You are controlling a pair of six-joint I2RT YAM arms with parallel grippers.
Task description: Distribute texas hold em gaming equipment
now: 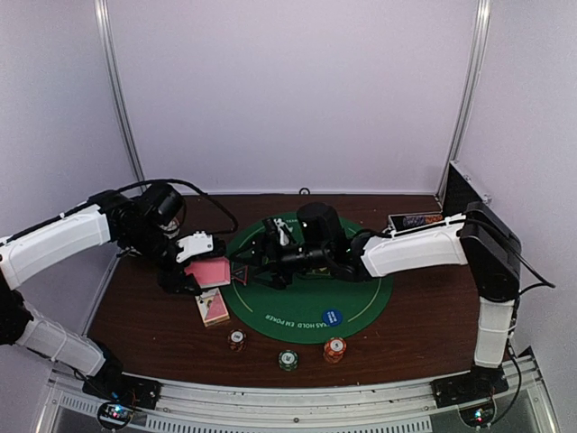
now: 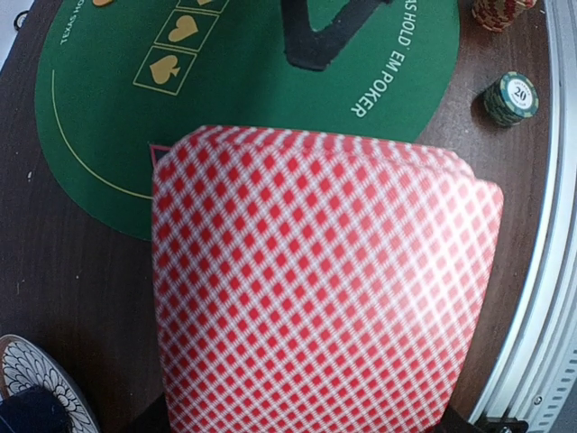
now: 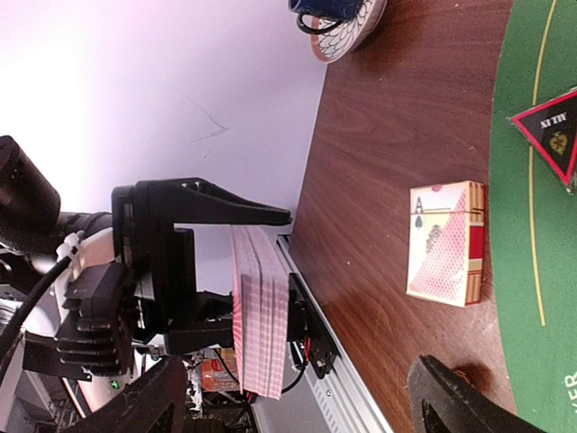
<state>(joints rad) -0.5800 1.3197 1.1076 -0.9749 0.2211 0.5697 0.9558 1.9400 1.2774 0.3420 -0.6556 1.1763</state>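
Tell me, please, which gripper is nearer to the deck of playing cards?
Left. The left gripper is shut on the deck; the right gripper is open just right of it.

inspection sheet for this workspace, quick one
surface: dark wood table, round green felt mat on it
job's things: deck of cards held off the table; black chip, green chip, orange chip near the front edge; blue chip on the mat
clutter: card box, metal case, saucer
grippers: left gripper shut on the deck; right gripper open, facing it
cables: black cable looping over the left arm
surroundings: white walls
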